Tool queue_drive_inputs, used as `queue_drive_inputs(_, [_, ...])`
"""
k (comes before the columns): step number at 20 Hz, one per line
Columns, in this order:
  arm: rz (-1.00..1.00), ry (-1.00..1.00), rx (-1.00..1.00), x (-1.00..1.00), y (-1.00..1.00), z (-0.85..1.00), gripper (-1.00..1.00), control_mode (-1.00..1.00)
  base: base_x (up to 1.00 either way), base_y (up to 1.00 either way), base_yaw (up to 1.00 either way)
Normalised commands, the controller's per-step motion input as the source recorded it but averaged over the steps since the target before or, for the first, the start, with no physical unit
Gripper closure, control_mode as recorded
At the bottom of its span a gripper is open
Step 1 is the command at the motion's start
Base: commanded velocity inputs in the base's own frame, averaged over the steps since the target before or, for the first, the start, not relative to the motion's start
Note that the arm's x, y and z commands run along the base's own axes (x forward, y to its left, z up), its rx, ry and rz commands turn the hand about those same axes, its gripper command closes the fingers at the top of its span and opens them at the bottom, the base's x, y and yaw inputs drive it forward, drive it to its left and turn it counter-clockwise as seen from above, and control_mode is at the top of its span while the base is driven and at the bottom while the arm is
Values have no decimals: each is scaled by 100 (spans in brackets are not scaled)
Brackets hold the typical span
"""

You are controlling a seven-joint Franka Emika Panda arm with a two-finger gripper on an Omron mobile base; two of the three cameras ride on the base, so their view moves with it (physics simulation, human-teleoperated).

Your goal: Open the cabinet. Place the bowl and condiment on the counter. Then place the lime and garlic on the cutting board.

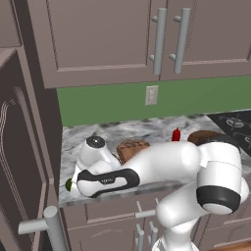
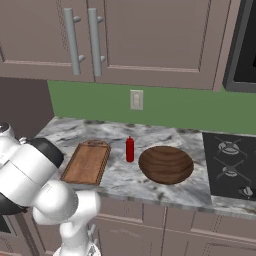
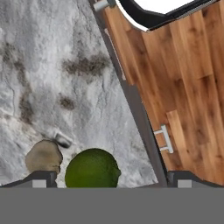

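Hand view — lime [image 3: 92,169] on the counter [image 3: 48,78] between the wide-open gripper [image 3: 112,178] fingertips, garlic [image 3: 43,156] just beside it.

My marble counter [image 2: 150,185] carries the cutting board [image 2: 87,162], red bottle [image 2: 130,149] at its three o'clock, then the bowl [image 2: 166,164]; lime [image 3: 92,169] and garlic [image 3: 43,156] lie near the edge.

Arm [image 1: 162,166] low (jaws wide apart).
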Motion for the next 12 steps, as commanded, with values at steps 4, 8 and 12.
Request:
queue_drive_inputs(4, [0,-5,0,16,0,-15,-100,-100,0,0,0])
queue_drive_inputs(8, [0,-3,0,10,3,-15,-100,-100,0,0,0])
queue_drive_inputs(12, [0,0,0,4,9,-8,-100,-100,0,0,0])
